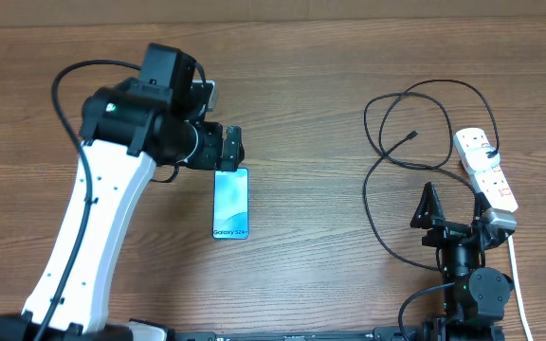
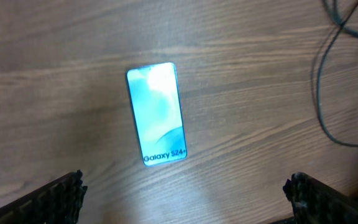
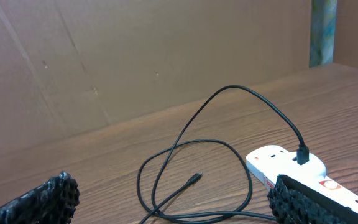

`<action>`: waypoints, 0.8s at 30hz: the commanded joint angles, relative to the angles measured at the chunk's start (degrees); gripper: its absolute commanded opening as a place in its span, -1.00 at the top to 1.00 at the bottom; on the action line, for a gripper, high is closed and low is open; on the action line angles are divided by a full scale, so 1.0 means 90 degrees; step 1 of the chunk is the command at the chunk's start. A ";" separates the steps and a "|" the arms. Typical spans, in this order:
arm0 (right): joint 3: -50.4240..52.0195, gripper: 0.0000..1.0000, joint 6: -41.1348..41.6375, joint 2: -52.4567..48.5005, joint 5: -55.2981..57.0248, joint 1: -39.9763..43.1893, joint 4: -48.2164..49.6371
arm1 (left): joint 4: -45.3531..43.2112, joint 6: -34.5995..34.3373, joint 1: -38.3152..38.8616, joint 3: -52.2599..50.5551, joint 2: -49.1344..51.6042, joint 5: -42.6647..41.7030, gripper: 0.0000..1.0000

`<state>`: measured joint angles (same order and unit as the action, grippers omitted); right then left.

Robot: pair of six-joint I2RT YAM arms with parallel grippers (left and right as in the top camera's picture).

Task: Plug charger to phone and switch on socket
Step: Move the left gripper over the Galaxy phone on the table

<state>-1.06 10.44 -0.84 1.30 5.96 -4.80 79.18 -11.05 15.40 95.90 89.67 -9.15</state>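
The phone (image 1: pixel 231 203) lies flat on the wood table, screen up, showing "Galaxy S24+"; it also shows in the left wrist view (image 2: pixel 156 114). My left gripper (image 1: pixel 230 146) is open just behind the phone's far end, its fingers (image 2: pixel 185 196) wide apart and empty. The black charger cable (image 1: pixel 387 161) lies looped at the right, its loose plug tip (image 1: pixel 413 134) on the table, also in the right wrist view (image 3: pixel 195 178). Its other end is plugged into the white power strip (image 1: pixel 486 169), seen in the right wrist view (image 3: pixel 291 167). My right gripper (image 1: pixel 458 201) is open and empty near the front edge.
The strip's white cord (image 1: pixel 516 275) runs toward the front edge beside my right arm. A brown cardboard wall (image 3: pixel 135 56) stands behind the table. Bare wood lies between the phone and the cable loops.
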 commanded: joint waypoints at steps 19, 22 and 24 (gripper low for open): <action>0.0068 -1.00 -0.0102 0.0075 -0.0039 0.0019 0.0015 | 0.0410 -0.1166 0.0117 -0.0461 0.1678 0.0136 -0.99; 0.0068 -1.00 -0.0100 0.0073 -0.0039 0.0019 0.0015 | 0.0192 -0.1433 0.0182 -0.0891 0.1698 0.0447 -0.99; 0.0068 -1.00 -0.0100 0.0075 -0.0039 0.0019 0.0017 | -0.0010 -0.1617 0.0223 -0.1197 0.1698 0.0619 -0.99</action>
<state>-1.06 10.46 -0.84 1.30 5.96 -4.82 80.01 -22.11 16.60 88.03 104.18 -6.81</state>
